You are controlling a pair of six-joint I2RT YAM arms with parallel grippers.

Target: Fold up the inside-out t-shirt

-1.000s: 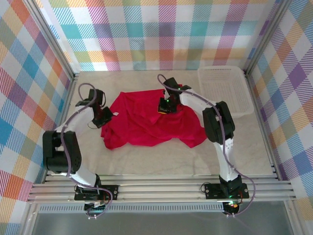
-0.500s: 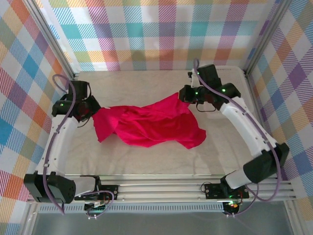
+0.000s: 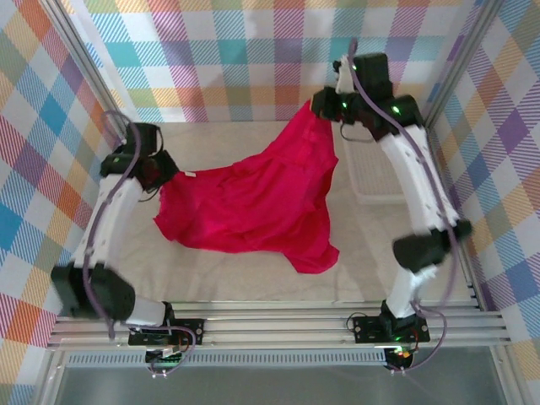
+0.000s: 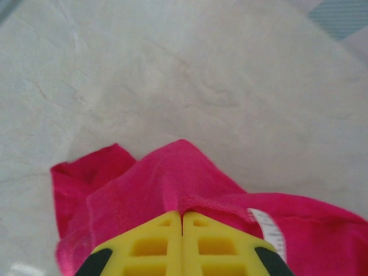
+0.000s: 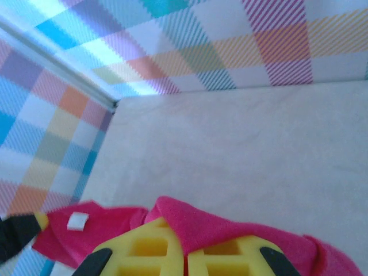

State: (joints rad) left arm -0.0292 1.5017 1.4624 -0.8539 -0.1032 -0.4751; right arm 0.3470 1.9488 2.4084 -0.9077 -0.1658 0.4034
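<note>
- Top external view: plaid walls (image 3: 278,59) on three sides, pale creased tabletop (image 3: 253,278) underneath.
- Bright red inside-out t-shirt (image 3: 253,202) stretched between both arms. Left end lower, well above the tabletop at the left side. Right end hoisted high near the back wall. Middle hanging as a wide slanted sheet, with the lower edge bunched on the tabletop right of centre.
- Slim white left arm (image 3: 101,228) running up the left side, and right arm (image 3: 418,186) extended up and back on the right.
- White basket (image 3: 371,177) at back right of the tabletop, partly hidden by the right arm.
- Clenched left claw (image 3: 164,175) gripping the shirt's left end. From the left wrist view (image 4: 182,215): yellow fingers pressed together, red stitched fold pinched between them, bare tabletop beyond.
- Clenched right claw (image 3: 325,105) gripping the raised end, well above the tabletop. From the right wrist view (image 5: 185,230): cloth draped over the closed yellow tips.
- Small white tag (image 4: 268,230) just right of the left claw, also seen as a white speck (image 3: 191,174) and a white square (image 5: 77,221).
</note>
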